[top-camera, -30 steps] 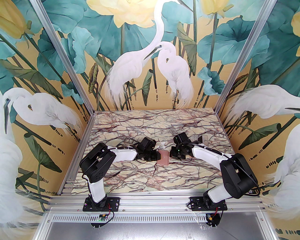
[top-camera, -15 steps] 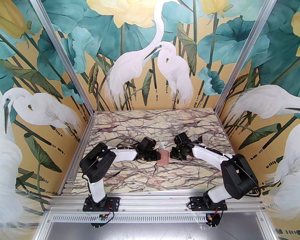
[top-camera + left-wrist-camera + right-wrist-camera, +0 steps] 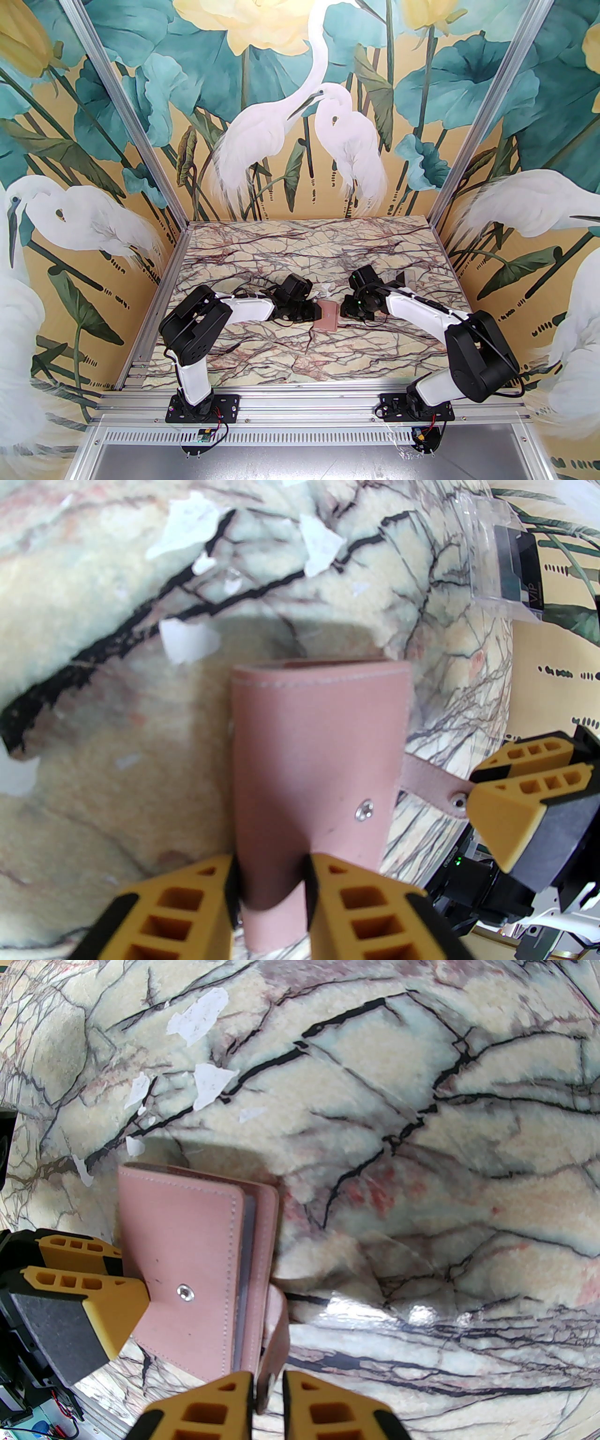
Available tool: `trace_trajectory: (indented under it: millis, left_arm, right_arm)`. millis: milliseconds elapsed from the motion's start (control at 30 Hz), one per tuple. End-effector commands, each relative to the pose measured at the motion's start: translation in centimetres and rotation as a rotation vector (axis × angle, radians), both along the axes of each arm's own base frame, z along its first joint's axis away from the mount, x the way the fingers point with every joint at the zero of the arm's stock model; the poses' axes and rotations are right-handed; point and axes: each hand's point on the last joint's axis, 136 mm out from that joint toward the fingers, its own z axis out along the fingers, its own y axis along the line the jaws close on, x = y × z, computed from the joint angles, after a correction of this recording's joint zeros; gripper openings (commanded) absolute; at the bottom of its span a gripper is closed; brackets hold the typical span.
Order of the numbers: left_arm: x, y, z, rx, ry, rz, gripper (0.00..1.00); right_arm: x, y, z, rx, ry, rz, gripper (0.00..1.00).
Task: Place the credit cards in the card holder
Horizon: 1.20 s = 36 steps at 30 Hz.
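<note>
Here the card holder [image 3: 327, 316] sits near the middle of the marble-patterned table [image 3: 262, 347], with a gripper at each of its long sides. The left gripper [image 3: 272, 878] is at the holder's folded edge. Its yellow fingers [image 3: 356, 902] are drawn in narrow and clamp that edge between them.

The holder's pink covers are nearly closed. Along the side opposite the fold they stand slightly apart, and a pale grey-blue layer [image 3: 249, 1260] shows between them. A round metal snap stud [image 3: 186, 1293] sits on the upper cover, near that open side.

From the same side the closing tab [image 3: 274, 1330] sticks out unfastened, away from the holder. The right gripper [image 3: 269, 1400] has the end of the tab between its fingers, which stand only a narrow gap apart. Whether they actually press the tab cannot be told.

The credit cards [image 3: 511, 569] lie on the table well apart from the holder, beyond its open side and farther back. They are see-through pieces stacked over a dark one lettered VIP. Just behind the holder, a scatter of white flecks [image 3: 211, 1082] marks the tabletop.
</note>
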Motion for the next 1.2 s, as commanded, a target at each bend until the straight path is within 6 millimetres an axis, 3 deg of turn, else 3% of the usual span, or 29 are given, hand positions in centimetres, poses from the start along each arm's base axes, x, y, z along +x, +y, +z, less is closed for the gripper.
trace_trajectory:
  millis: [0, 733, 1033, 1167]
  left_arm:
    - [-0.7, 0.4, -2.0, 0.052, 0.006, -0.009, 0.32]
    - [-0.7, 0.4, -2.0, 0.053, 0.005, -0.012, 0.33]
    - [-0.8, 0.4, -2.1, 0.054, 0.007, -0.013, 0.32]
    - [-0.7, 0.4, -2.2, 0.052, 0.006, -0.012, 0.32]
  right_arm:
    - [0.0, 0.0, 0.7, -0.004, -0.015, 0.02, 0.2]
    - [-0.1, 0.3, 1.1, 0.004, -0.022, 0.038, 0.03]
    - [1.0, 2.1, 3.4, 0.097, -0.064, 0.055, 0.0]
    - [1.2, 2.9, 3.5, 0.107, -0.055, 0.069, 0.0]
